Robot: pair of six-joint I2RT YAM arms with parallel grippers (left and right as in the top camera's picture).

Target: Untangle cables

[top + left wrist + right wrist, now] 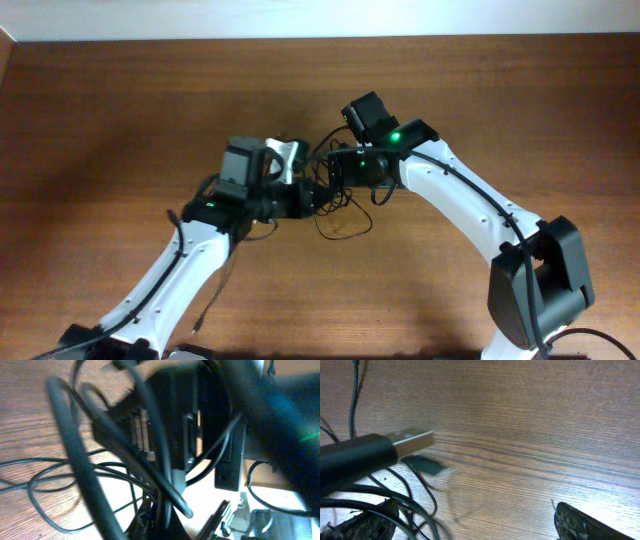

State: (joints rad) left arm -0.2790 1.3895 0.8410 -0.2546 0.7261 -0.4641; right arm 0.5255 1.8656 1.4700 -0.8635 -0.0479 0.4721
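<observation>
The cables (340, 208) are thin black cords in a loose tangle at the table's centre, between both grippers. My left gripper (303, 200) is at the tangle's left side. In the left wrist view its jaws (167, 522) are shut on a few cable strands (150, 435) that loop up close to the camera. My right gripper (338, 172) is just above the tangle. In the right wrist view its fingers (480, 527) are wide apart and open, with strands (415, 505) draped by the left finger. A USB plug end (412, 440) hangs close in front of the camera.
The wooden table (120, 110) surrounds the tangle. A white bracket (287, 155) sits on my left wrist. A thin cable end (205, 310) trails beside my left arm. My right gripper's dark body (280, 420) fills the right of the left wrist view.
</observation>
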